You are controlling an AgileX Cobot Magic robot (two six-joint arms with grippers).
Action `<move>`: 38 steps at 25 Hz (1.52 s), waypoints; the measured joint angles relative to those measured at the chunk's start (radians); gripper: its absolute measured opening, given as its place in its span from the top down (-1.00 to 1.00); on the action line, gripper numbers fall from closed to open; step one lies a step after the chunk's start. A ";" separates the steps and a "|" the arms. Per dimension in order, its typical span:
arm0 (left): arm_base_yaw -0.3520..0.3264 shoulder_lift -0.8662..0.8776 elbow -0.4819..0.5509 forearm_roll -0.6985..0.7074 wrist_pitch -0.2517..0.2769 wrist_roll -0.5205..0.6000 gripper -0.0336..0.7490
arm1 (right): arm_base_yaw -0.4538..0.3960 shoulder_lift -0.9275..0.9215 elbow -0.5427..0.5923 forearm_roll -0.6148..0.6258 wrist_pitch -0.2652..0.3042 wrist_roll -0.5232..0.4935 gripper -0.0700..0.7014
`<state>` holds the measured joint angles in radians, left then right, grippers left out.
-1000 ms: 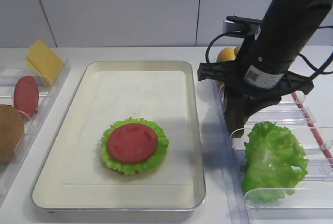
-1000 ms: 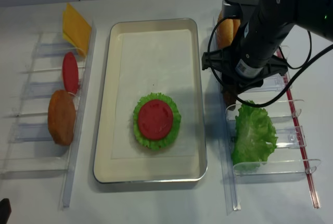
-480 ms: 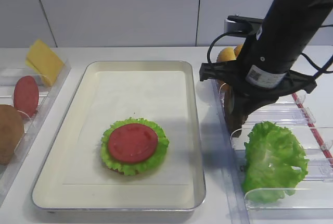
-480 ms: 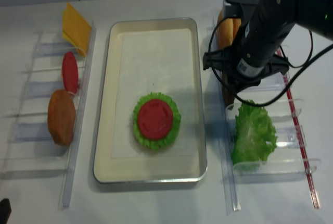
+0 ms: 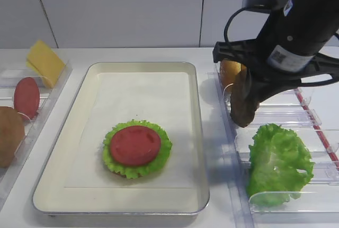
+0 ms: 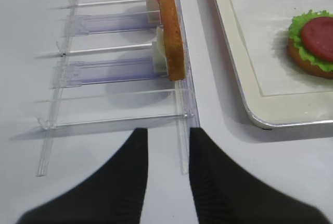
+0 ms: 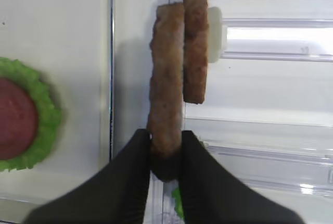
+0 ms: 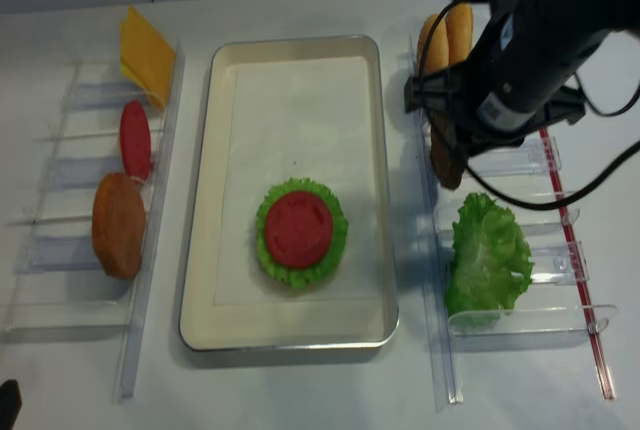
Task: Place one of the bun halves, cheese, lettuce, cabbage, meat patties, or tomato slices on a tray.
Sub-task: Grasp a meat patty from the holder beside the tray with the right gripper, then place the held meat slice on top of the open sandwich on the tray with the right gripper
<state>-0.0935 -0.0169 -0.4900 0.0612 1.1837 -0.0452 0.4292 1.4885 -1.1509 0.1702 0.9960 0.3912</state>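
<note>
White tabletop all round. Right gripper (image 7: 165, 148) is clenched on one patty (image 7: 166, 83), held on edge, long axis vertical, lifted clear of its bin (image 5: 275, 112); a second ago it sat low among the dividers. Another patty (image 7: 194, 36) stands beside. Tray (image 5: 79, 148) lies left, open paper around the tomato (image 5: 135, 145). Left gripper (image 6: 165, 174) hangs released.

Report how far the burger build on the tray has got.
Done: a bun half, lettuce and a tomato slice are stacked on the tray. In hand: the right tool is shut on a meat patty, lifted above its bin, a second patty behind it. Left: carrying the patty over and setting it on the stack.
</note>
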 joint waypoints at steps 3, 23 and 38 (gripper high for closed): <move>0.000 0.000 0.000 0.000 0.000 0.000 0.38 | 0.000 -0.041 0.000 0.004 0.004 0.000 0.39; 0.000 -0.001 0.000 0.000 0.000 0.000 0.38 | 0.043 0.026 -0.042 0.580 0.035 -0.391 0.40; 0.000 -0.001 0.000 0.000 0.000 0.000 0.38 | 0.136 0.239 -0.042 0.822 -0.059 -0.582 0.40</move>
<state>-0.0935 -0.0176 -0.4900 0.0612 1.1837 -0.0452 0.5647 1.7271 -1.1929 0.9920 0.9375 -0.1905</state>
